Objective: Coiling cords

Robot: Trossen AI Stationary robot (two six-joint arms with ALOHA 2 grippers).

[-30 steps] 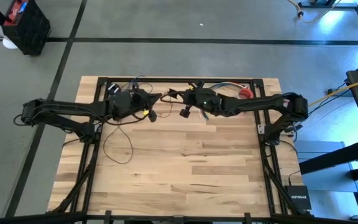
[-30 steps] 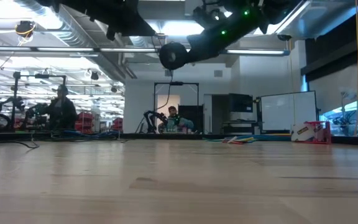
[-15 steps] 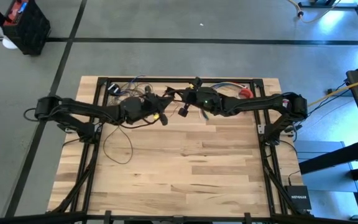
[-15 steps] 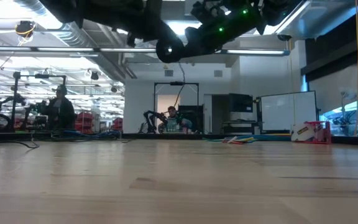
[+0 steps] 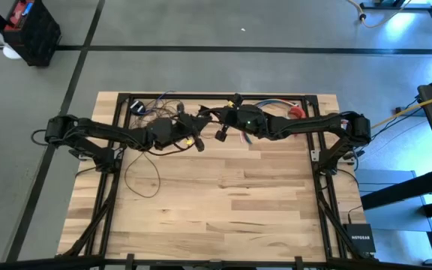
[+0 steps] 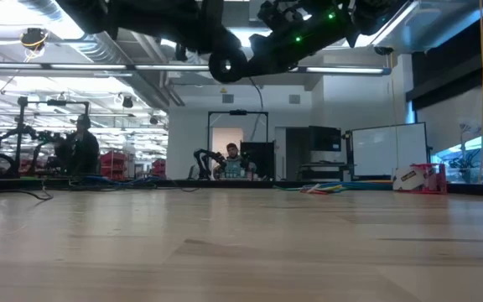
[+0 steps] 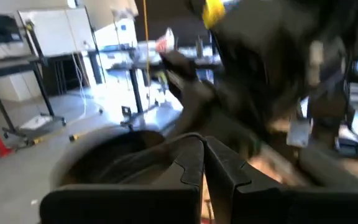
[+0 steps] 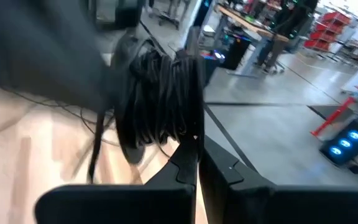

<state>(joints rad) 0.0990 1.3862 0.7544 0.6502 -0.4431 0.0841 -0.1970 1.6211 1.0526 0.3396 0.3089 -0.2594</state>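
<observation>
1. Dark wire, the cords, trails from the raised grippers at the table's 12 o'clock edge down to a loose loop lying on the wood toward 9 o'clock. More of it is already wound into a thick bundle, which the right wrist view shows right in front of that arm's fingertips.

2. Starting at the left, the left gripper hangs above the table near 11 o'clock with its fingers pressed together. I cannot tell whether a strand is pinched between them.

3. To its right, the right gripper sits at 12 o'clock, almost tip to tip with the left one. Its fingers are also clenched, with the coil touching or just past them, and it seems to carry the coil.

4. What counts for the next wrap is that the slack lies toward 8 o'clock of both grippers, its long run leading back under the left arm. So the left gripper is the nearer one to feed it, while the right holds the coil.

5. Against the view a second ago, the left arm has reached further toward the right gripper and the gap between the tips has closed. The right arm has barely shifted. The loop on the table looks unchanged.
</observation>
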